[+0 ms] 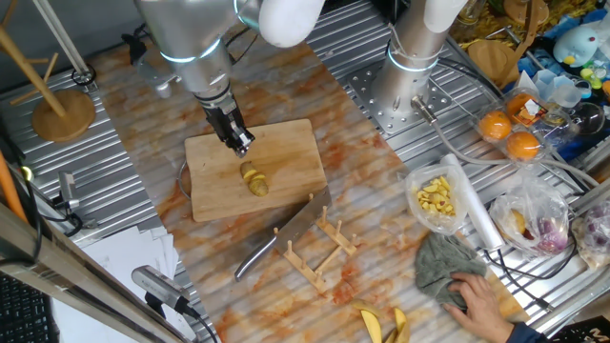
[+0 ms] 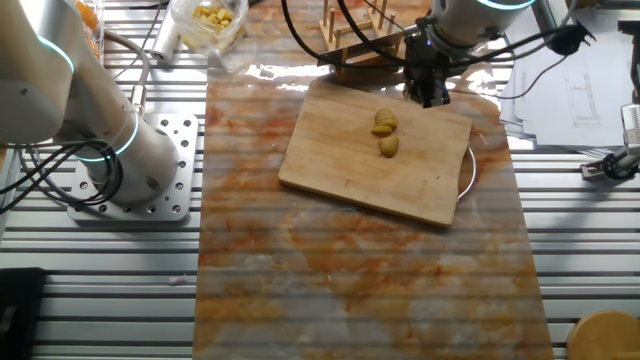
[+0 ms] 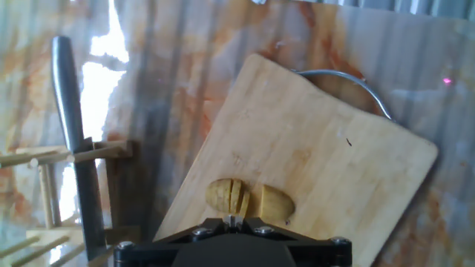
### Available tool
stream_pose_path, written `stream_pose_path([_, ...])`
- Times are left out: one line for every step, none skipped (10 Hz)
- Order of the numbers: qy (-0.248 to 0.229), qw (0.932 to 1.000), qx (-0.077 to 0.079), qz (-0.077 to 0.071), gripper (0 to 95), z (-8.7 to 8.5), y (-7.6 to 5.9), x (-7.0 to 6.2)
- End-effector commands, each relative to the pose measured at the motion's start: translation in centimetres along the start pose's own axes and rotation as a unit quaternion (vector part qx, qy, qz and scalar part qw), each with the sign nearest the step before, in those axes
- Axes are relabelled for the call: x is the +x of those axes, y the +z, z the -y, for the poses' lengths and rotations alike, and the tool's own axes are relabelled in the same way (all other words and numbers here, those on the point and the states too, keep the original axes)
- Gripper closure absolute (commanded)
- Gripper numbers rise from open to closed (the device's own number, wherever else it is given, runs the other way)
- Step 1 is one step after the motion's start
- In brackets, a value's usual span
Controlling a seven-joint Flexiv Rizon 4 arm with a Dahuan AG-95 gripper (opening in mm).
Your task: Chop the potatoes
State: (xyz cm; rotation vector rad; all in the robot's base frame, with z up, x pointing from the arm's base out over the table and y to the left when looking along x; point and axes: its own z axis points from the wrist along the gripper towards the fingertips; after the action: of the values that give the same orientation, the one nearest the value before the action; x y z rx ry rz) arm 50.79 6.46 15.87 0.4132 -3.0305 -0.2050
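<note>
The potatoes point(image 1: 254, 179) lie near the middle of the wooden cutting board point(image 1: 295, 152) as a small yellow-olive cluster, one part cut into slices. They also show in the other fixed view point(image 2: 385, 133) and in the hand view point(image 3: 249, 199). My gripper point(image 1: 242, 148) hangs well above the board, a little behind the potatoes, with its jaws closed together and nothing between them. In the hand view only its fingertips point(image 3: 236, 220) show, pressed together. The knife point(image 1: 286, 234) leans in a wooden rack point(image 1: 319, 250), its handle point(image 3: 70, 111) pointing away from the board.
A second arm's base point(image 1: 405, 90) stands behind the board. A clear bag of pale yellow pieces point(image 1: 434, 198), oranges point(image 1: 510, 133), a grey cloth point(image 1: 446, 267) under a person's hand, and banana peels point(image 1: 381, 324) lie to the right. A wire loop point(image 3: 341, 76) sticks out under the board.
</note>
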Motion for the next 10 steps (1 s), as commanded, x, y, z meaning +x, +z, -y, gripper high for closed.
stream_pose_path([0.0,0.9998,0.022,-0.005,95.0,0.06,0.08,0.05])
stream_pose_path([-0.004,0.9996,0.027,-0.007,95.0,0.06,0.08,0.05])
stream_pose_path([-0.022,0.9995,0.022,-0.011,95.0,0.06,0.08,0.05])
stream_pose_path([-0.044,0.9989,0.009,-0.011,95.0,0.06,0.08,0.05])
stream_pose_path([-0.047,0.9988,-0.003,-0.011,95.0,0.06,0.08,0.05])
stream_pose_path([-0.047,0.9988,-0.007,-0.01,95.0,0.06,0.08,0.05])
stream_pose_path([-0.044,0.9989,-0.006,-0.01,95.0,0.06,0.08,0.05])
stream_pose_path([-0.042,0.999,-0.006,-0.011,95.0,0.06,0.08,0.05])
stream_pose_path([-0.042,0.999,-0.007,-0.011,95.0,0.06,0.08,0.05])
stream_pose_path([-0.052,0.9986,-0.011,-0.007,95.0,0.06,0.08,0.05])
